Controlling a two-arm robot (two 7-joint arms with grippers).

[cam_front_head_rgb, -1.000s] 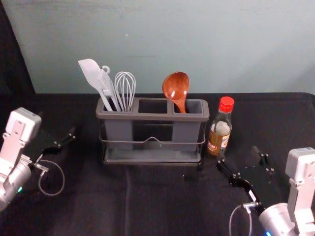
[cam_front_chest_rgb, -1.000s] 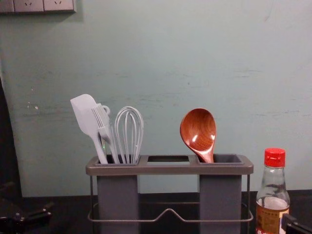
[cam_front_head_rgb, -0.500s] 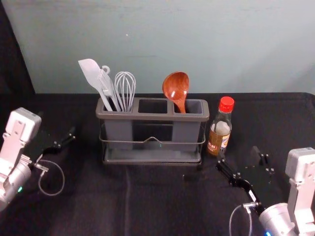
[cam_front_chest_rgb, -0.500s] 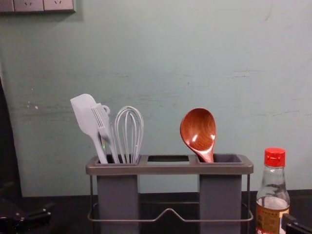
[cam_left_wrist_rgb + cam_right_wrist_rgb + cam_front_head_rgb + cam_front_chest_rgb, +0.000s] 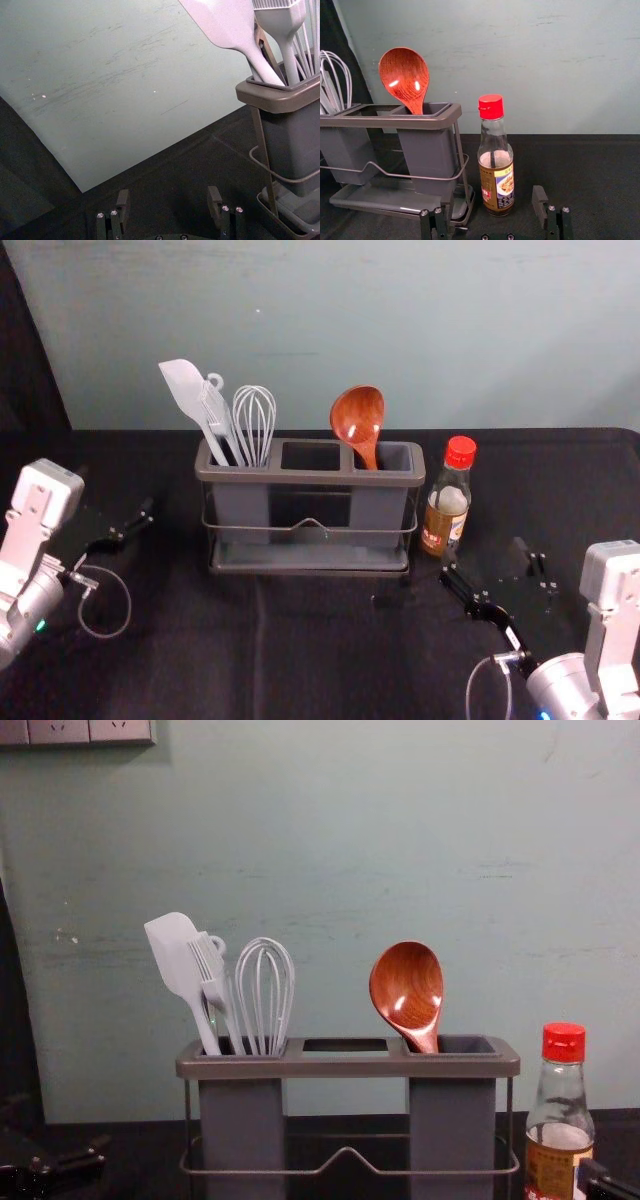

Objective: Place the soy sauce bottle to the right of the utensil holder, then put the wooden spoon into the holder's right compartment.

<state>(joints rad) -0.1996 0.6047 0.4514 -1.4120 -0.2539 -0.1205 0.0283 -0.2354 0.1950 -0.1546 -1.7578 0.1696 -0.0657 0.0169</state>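
The soy sauce bottle [image 5: 445, 520], right of centre, stands beside the utensil holder [image 5: 320, 478]: probably slippery glass, best gripped round its middle. The wooden spoon [image 5: 357, 415] in the right compartment [image 5: 397, 458] should be light, stiff. Lower right, the right claw [image 5: 484, 549] gapes empty; far left, the left claw [image 5: 168, 192] likewise.

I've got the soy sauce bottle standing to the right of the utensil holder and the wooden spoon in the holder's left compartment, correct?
Not the spoon's compartment: the head view shows the wooden spoon in the right compartment. The soy sauce bottle does stand to the right of the utensil holder.
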